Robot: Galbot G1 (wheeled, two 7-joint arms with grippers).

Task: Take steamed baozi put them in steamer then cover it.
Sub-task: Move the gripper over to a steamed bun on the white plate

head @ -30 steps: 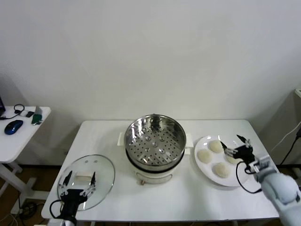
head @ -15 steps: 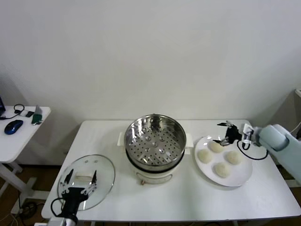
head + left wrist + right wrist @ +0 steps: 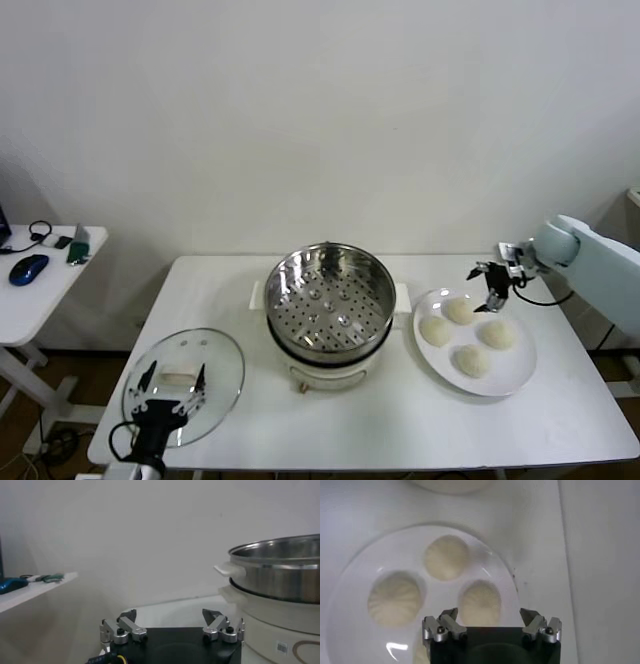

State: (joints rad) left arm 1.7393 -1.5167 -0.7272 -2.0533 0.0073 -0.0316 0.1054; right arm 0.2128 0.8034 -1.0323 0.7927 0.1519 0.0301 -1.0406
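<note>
The right gripper [image 3: 491, 283] has swung down, now hovering spread and empty over the plate [image 3: 508, 378], where all four baozi [image 3: 459, 310] sit; the steamer [image 3: 328, 300] is bare, so no pick yet

Steamer [image 3: 328, 296] shiny perforated metal; baozi [image 3: 445, 556] matt, pleated; plate [image 3: 350, 585] glossy.

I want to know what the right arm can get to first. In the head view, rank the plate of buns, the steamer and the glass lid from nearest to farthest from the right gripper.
From the right gripper, open above the plate's far edge:
1. Plate of buns, right below it on the table's right side.
2. Steamer, at the table's middle.
3. Glass lid, at the table's front left corner, by the left gripper.
</note>
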